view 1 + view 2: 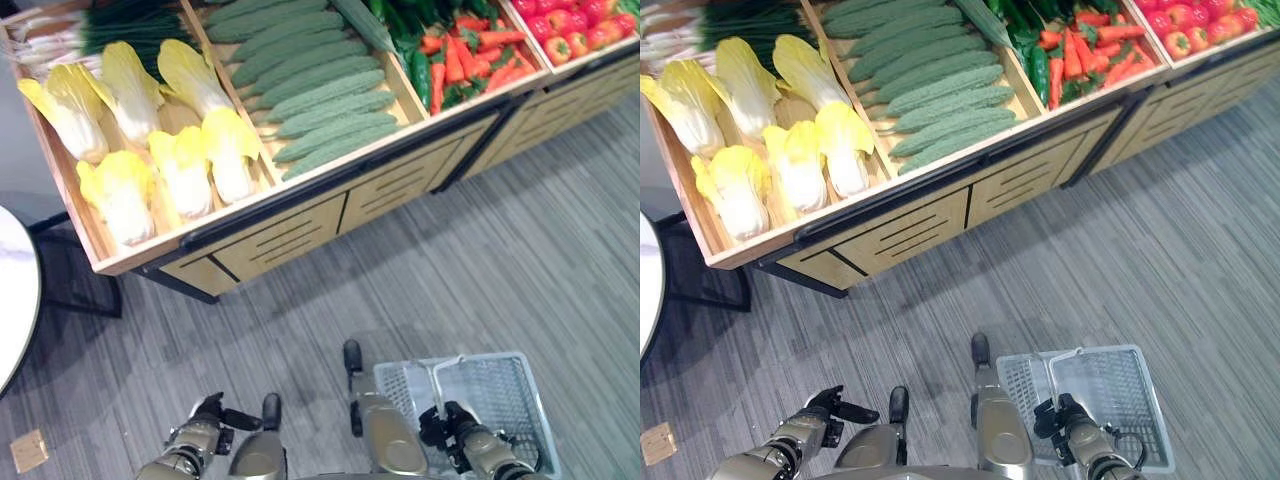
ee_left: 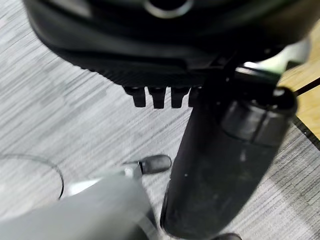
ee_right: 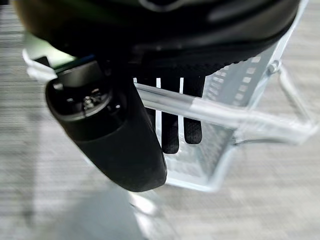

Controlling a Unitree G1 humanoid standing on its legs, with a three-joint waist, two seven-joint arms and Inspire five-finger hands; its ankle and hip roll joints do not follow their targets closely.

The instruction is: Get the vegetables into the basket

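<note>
A wooden stand (image 1: 300, 225) holds pale yellow napa cabbages (image 1: 185, 165), bumpy green gourds (image 1: 320, 90), carrots (image 1: 480, 55), red tomatoes (image 1: 575, 25) and green onions (image 1: 90, 30). A translucent white basket (image 1: 510, 395) hangs low at my right side, above the grey floor and short of the stand. My right hand (image 1: 450, 425) is shut on its handle (image 3: 220, 112), with the fingers (image 3: 192, 130) curled round the bar. Nothing lies in the basket. My left hand (image 1: 205, 420) hangs low on the left, open and holding nothing, its thumb (image 2: 225, 165) sticking out.
The edge of a round white table (image 1: 15, 290) shows at the far left, with a dark frame beneath it. A small tan square (image 1: 28, 450) lies on the floor at lower left. Grey striped carpet (image 1: 400, 290) stretches between me and the stand.
</note>
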